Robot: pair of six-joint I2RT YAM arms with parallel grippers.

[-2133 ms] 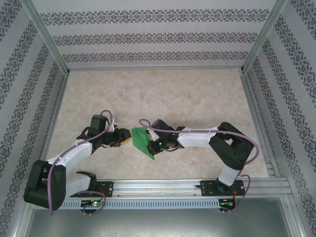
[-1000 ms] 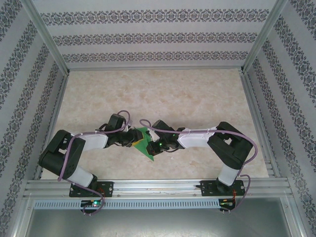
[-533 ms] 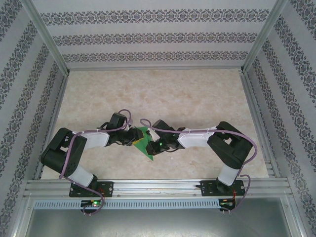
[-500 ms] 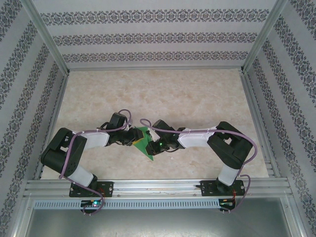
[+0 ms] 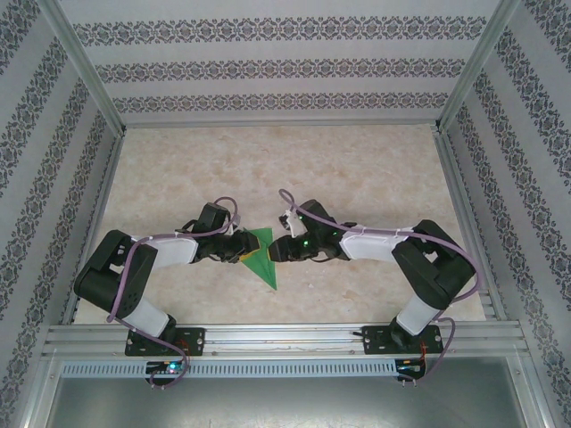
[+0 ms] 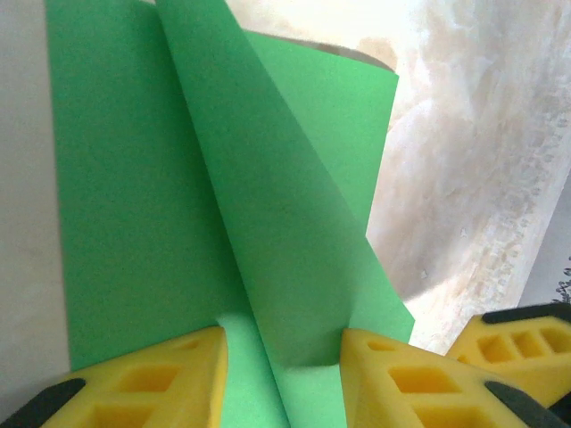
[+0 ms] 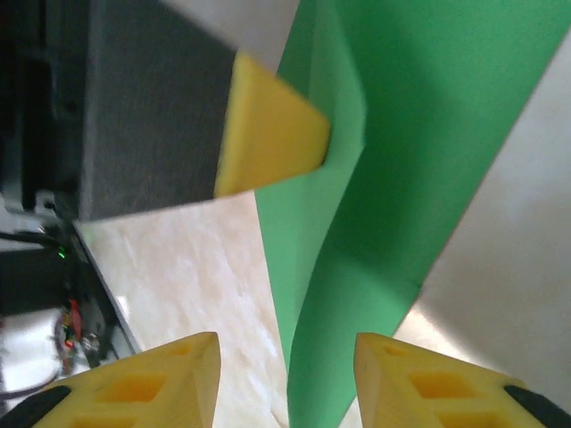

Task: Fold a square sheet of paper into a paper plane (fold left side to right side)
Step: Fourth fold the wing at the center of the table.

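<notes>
So, biggest thing first: the table [image 5: 357, 178] is a pale marbled slab, and both arms reach in over it toward the middle. The left arm [image 5: 165, 254] comes in low from its side and the right arm [image 5: 384, 245] mirrors it. Their claws end up facing each other with the green paper [image 5: 261, 263] between them.

The paper is folded into a pointed shape lying on the table. Its sharp tip aims back toward the arm bases, on the near side of both claws. It sits right at the tips of the left claw [image 5: 234, 252] and just in front of the right claw [image 5: 285, 250].

Left claw: in its wrist camera the yellow fingers [image 6: 169, 374] stand part-way apart. A raised flap of the paper runs up out of the gap between them, away from the claw. The flap touches the finger on the right of that view, and flat paper lies by the other one. Honestly I cannot tell if it's actually pinching the flap or just straddling it.

Right claw: released, gripping nothing. Its own yellow fingers [image 7: 169, 374] are spread much wider than the thin sheet that stands ahead of the gap. Further ahead of that claw, one yellow fingertip [image 7: 268, 134] of the left claw rests against the paper's edge.
</notes>
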